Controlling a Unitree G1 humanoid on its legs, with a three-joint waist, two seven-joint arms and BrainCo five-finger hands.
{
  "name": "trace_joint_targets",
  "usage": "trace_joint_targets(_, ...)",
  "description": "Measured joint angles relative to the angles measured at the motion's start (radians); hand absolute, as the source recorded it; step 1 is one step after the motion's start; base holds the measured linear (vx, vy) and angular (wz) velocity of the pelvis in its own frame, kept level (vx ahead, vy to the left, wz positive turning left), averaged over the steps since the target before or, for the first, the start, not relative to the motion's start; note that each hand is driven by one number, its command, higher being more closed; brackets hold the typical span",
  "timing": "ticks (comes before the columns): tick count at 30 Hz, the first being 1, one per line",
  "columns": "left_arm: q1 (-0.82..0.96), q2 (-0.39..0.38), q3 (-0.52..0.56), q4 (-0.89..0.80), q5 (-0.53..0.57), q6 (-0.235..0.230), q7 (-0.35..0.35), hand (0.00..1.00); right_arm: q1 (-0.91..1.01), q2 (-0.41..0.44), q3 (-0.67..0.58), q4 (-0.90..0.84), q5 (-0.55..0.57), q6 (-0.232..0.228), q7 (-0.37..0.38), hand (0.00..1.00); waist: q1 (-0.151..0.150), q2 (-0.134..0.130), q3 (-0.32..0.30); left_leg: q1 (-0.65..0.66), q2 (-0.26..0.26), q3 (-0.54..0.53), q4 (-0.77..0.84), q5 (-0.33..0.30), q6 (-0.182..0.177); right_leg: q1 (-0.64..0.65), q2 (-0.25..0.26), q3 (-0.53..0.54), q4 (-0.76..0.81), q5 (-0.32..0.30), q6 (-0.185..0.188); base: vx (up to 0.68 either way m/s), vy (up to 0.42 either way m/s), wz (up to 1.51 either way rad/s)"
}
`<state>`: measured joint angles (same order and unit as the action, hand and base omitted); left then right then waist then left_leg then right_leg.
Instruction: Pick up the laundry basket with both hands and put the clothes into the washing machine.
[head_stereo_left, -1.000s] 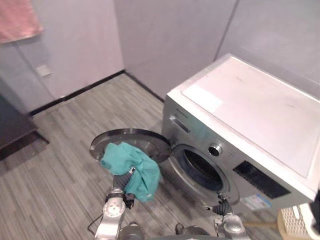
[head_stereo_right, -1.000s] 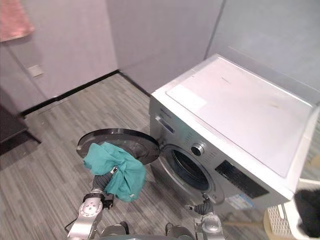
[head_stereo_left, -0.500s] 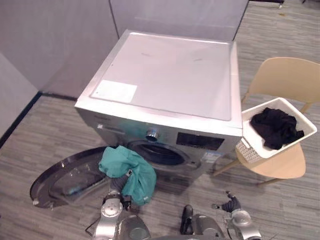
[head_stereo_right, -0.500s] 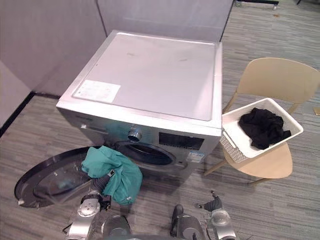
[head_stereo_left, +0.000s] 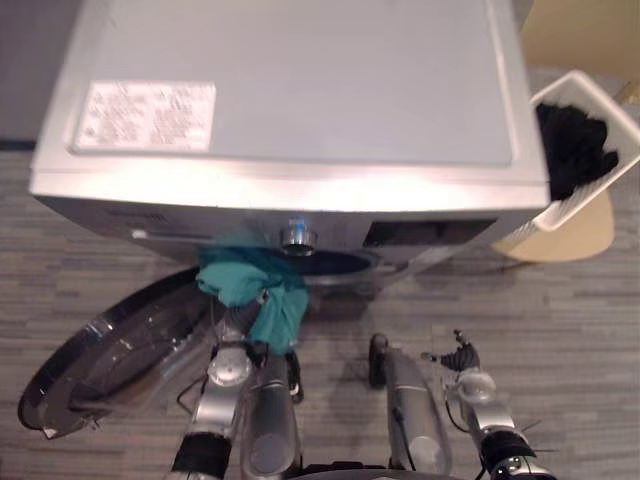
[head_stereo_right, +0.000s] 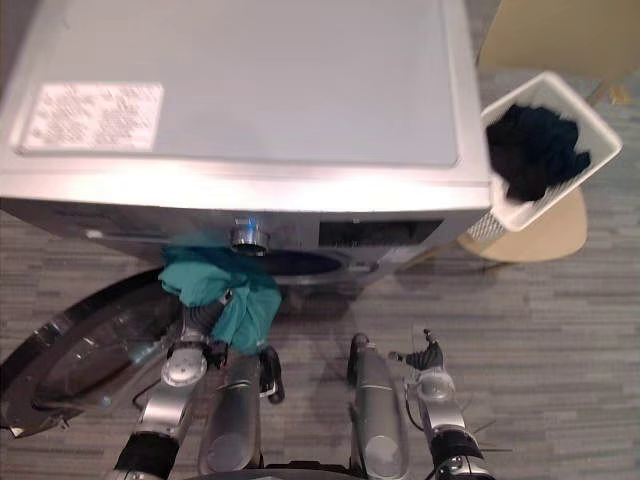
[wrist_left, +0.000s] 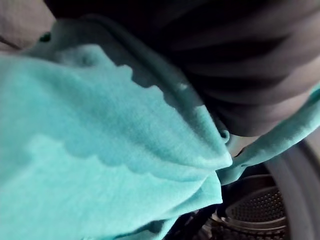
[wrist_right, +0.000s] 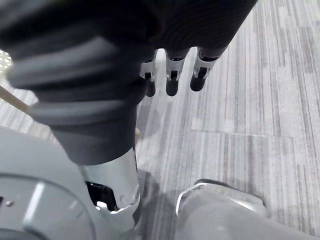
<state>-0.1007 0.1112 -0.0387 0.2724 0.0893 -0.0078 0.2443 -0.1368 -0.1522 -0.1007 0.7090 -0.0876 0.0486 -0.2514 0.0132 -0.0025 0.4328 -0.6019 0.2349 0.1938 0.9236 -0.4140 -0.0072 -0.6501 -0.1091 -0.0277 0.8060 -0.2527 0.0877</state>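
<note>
Since half a second ago my head has swung further over the washing machine (head_stereo_left: 300, 90), so I look almost straight down on its lid, and my left arm has brought the teal garment (head_stereo_left: 250, 285) closer to the machine's front, so that it now sits just under the knob (head_stereo_left: 297, 236).

At the far left the round door (head_stereo_left: 110, 360) hangs wide open, low over the grey plank floor (head_stereo_left: 560, 330). Next to it my left hand (wrist_left: 250, 75) is up at the front of the machine with the teal garment bunched over it. The cloth covers much of the hand, which is closed on it. Past the folds, my left wrist view shows the perforated drum (wrist_left: 245, 215) close by. The garment's upper edge touches the left rim of the drum's mouth (head_stereo_left: 335, 262), and the rest of it hangs outside.

Further right my right hand (head_stereo_left: 458, 352) hangs low over the floor, well away from the machine. Its fingers (wrist_right: 171, 75) are straight and relaxed, and it holds nothing.

At the far right the white laundry basket (head_stereo_left: 590, 95) sits on a pale wooden chair (head_stereo_left: 570, 235) just beside the machine, with black clothes (head_stereo_left: 575, 140) heaped inside.
</note>
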Motion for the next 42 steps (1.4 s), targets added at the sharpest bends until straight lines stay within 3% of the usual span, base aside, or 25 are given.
trace_joint_targets(5, -0.200, -0.002, 0.002, -0.090, -0.001, 0.001, 0.071, 1.00, -0.076, 0.028, -0.003, -0.231, 0.012, 0.000, -0.051, 0.00, 0.002, -0.007, 0.052, -0.359, 0.057, -0.042, 0.294, -0.076, 0.010, -0.354, 0.001, 0.007, 0.276, -0.055, -0.011, -0.18, -0.003, -0.14)
trace_joint_targets(10, -0.365, 0.014, 0.001, -0.156, -0.009, 0.006, 0.120, 1.00, -0.104, 0.073, -0.009, -0.381, 0.020, -0.003, -0.079, 0.00, -0.003, -0.028, 0.078, -0.587, 0.081, -0.076, 0.470, -0.097, 0.014, -0.592, 0.003, 0.019, 0.467, -0.087, -0.020, -0.10, -0.087, -0.04)
trace_joint_targets(15, -0.578, 0.090, -0.038, -0.187, -0.006, 0.023, 0.181, 1.00, -0.102, 0.084, -0.046, -0.475, 0.043, -0.053, -0.099, 0.00, -0.019, -0.046, 0.088, -0.734, 0.095, -0.128, 0.610, -0.118, 0.003, -0.725, 0.001, 0.006, 0.620, -0.126, -0.037, -0.08, -0.101, 0.06)
trace_joint_targets(21, -0.818, 0.189, -0.078, -0.160, 0.029, 0.033, 0.263, 1.00, -0.101, 0.100, -0.045, -0.500, 0.060, -0.106, -0.098, 0.00, -0.048, -0.062, 0.089, -0.786, 0.102, -0.139, 0.635, -0.115, -0.006, -0.779, 0.001, 0.003, 0.655, -0.132, -0.043, -0.04, -0.052, 0.02)
trace_joint_targets(22, -0.893, 0.217, -0.088, -0.115, 0.057, 0.043, 0.274, 0.00, -0.101, 0.106, -0.044, -0.501, 0.061, -0.118, -0.097, 0.00, -0.052, -0.066, 0.088, -0.794, 0.106, -0.142, 0.636, -0.114, -0.008, -0.786, 0.002, -0.001, 0.655, -0.131, -0.044, 0.00, -0.033, -0.05)
trace_joint_targets(29, -1.135, 0.298, -0.073, 0.195, 0.124, 0.095, 0.279, 0.00, -0.116, 0.107, -0.047, -0.491, 0.079, -0.156, -0.097, 0.00, -0.073, -0.088, 0.085, -0.848, 0.121, -0.156, 0.648, -0.109, -0.003, -0.830, 0.012, -0.018, 0.654, -0.122, -0.057, 0.04, -0.012, -0.08)
trace_joint_targets(32, -1.150, 0.306, -0.068, 0.302, 0.193, 0.138, 0.211, 0.00, -0.137, 0.104, -0.050, -0.477, 0.080, -0.159, -0.096, 0.00, -0.081, -0.099, 0.086, -0.853, 0.130, -0.148, 0.652, -0.109, -0.003, -0.838, 0.012, -0.018, 0.659, -0.122, -0.057, 0.03, -0.002, -0.02)
trace_joint_targets(36, -1.156, 0.302, -0.068, 0.412, 0.293, 0.185, 0.062, 0.00, -0.139, 0.102, -0.060, -0.463, 0.096, -0.160, -0.068, 0.00, -0.081, -0.099, 0.085, -0.853, 0.130, -0.151, 0.655, -0.109, -0.003, -0.838, 0.008, -0.020, 0.671, -0.125, -0.063, 0.01, -0.013, 0.04)
trace_joint_targets(39, -1.189, 0.296, -0.068, 0.438, 0.307, 0.199, -0.008, 0.00, -0.139, 0.093, -0.064, -0.460, 0.115, -0.157, -0.036, 0.00, -0.080, -0.102, 0.084, -0.853, 0.130, -0.155, 0.657, -0.107, -0.006, -0.837, 0.003, -0.024, 0.679, -0.129, -0.070, -0.01, -0.026, 0.08)
trace_joint_targets(42, -1.221, 0.296, -0.067, 0.437, 0.315, 0.198, -0.030, 0.00, -0.139, 0.090, -0.064, -0.460, 0.119, -0.150, -0.025, 0.00, -0.079, -0.104, 0.083, -0.853, 0.128, -0.162, 0.657, -0.104, -0.012, -0.833, 0.001, -0.029, 0.682, -0.129, -0.073, 0.01, -0.025, 0.04)
